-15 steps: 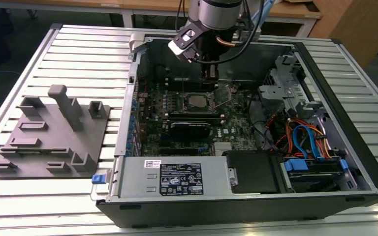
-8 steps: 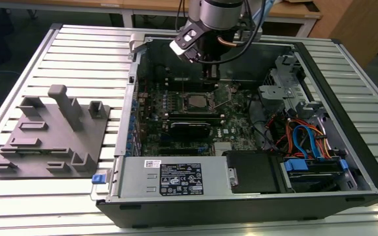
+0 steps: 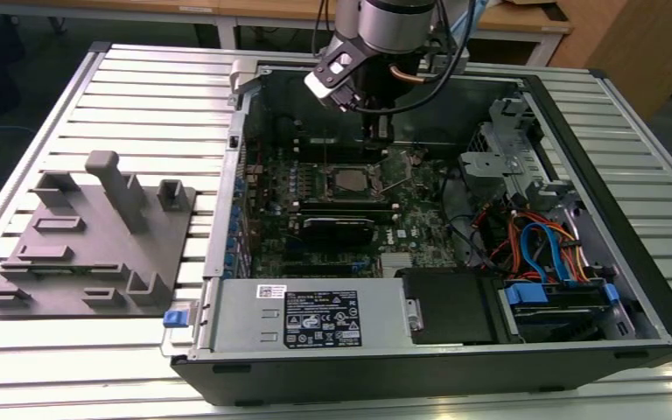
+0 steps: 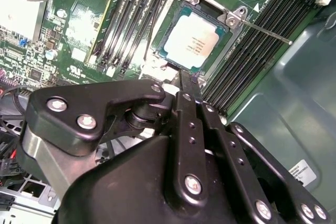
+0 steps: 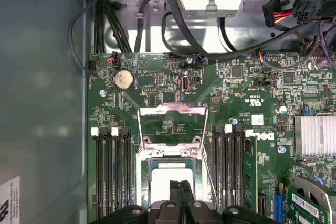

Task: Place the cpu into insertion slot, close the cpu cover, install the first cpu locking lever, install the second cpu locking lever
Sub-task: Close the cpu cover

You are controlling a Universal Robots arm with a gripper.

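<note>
Tool [image 5: 180, 184] first: its fingers are pressed tight together with nothing between them, tips right at the socket [image 4: 229, 29] edge. I can't tell whether they touch it. The cpu [image 4: 194, 40] sits flat in that socket, pale face up. The cpu cover [image 5: 171, 109] is swung open, clear of the chip. A thin locking lever [image 4: 266, 30] juts out across the memory slots [image 4: 252, 56]. The computer case [image 3: 651, 293] lies open on the slatted worktop [image 3: 137, 96].

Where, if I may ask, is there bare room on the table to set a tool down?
Bare slats of the metal table lie nearer the camera than the grey fixture plate and beyond it. The black computer case is crowded inside, where the gripper hangs over the pale square cpu.
</note>
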